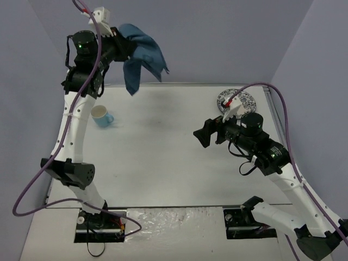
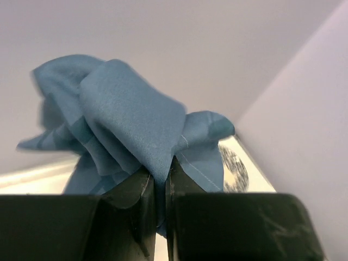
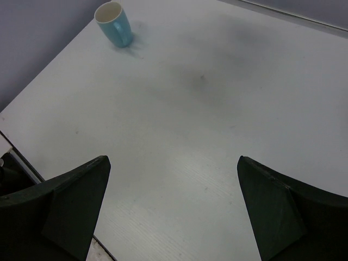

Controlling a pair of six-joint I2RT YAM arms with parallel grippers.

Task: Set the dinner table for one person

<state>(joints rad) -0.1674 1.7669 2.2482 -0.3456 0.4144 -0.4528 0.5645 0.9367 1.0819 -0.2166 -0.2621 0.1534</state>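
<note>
The left arm (image 1: 73,117) rises from its base, folds at a low elbow and stretches up to a wrist held high at the far left. The left gripper (image 1: 129,49) (image 2: 160,179) points to the right, its fingers pinched tight on a blue cloth (image 1: 144,57) (image 2: 130,114). The right arm (image 1: 283,174) bends at an elbow low on the right and runs its forearm up and inward. The right gripper (image 1: 202,133) (image 3: 173,160) faces left, seemingly pitched somewhat downward. Its fingers are spread wide, with nothing between them.
</note>
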